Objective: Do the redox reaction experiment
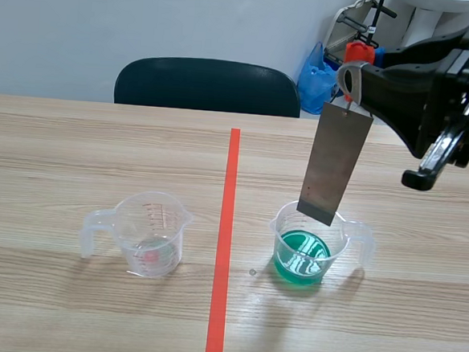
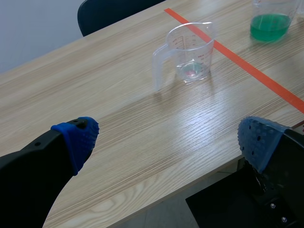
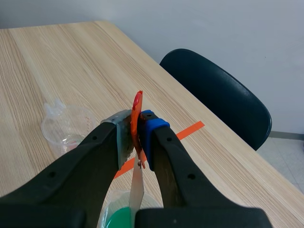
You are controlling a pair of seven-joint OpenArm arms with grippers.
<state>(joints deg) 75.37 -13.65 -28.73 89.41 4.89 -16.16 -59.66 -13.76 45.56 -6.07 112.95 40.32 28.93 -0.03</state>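
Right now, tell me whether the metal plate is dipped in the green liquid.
No: the metal plate hanging from the right hand ends at the beaker rim, its whole lower edge visible above the green liquid.

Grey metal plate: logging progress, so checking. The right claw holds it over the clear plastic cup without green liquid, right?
No. The scene view shows the right claw holding the grey metal plate over the clear plastic cup of green liquid.

The left gripper (image 2: pixel 168 140) hangs wide open over the table (image 2: pixel 118 95) edge — ahead stands a clear measuring cup (image 2: pixel 187 52), and past the orange tape line (image 2: pixel 251 71), a cup of green liquid (image 2: pixel 270 23).
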